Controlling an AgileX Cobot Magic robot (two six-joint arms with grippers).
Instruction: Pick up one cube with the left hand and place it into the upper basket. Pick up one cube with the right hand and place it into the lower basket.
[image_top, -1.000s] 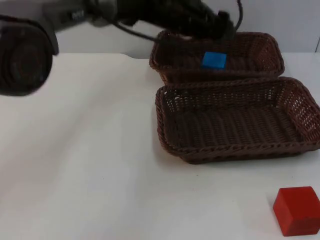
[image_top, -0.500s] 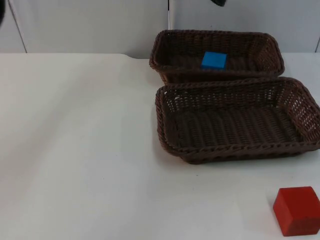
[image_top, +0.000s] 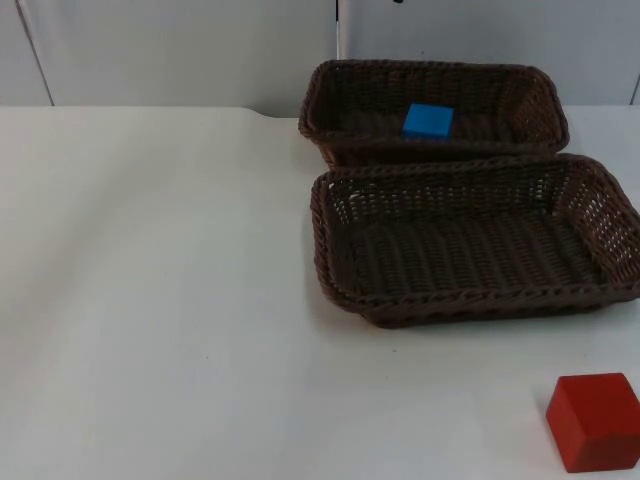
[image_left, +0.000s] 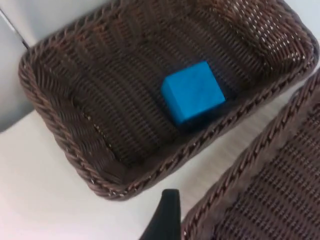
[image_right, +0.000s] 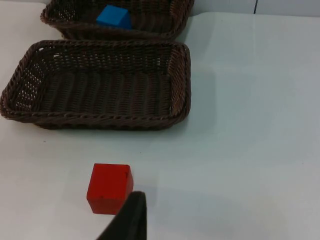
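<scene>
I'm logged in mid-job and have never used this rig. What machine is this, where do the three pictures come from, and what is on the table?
This is a two-arm robot with a two-finger gripper on each arm. One camera looks down at the white table; one sits on each wrist. The blue cube lies in the upper basket, as the left wrist view confirms, with the left fingertips well away from that basket. The lower basket holds nothing. The red cube rests on the table, well away from the right fingertips. Neither cube is held.
</scene>
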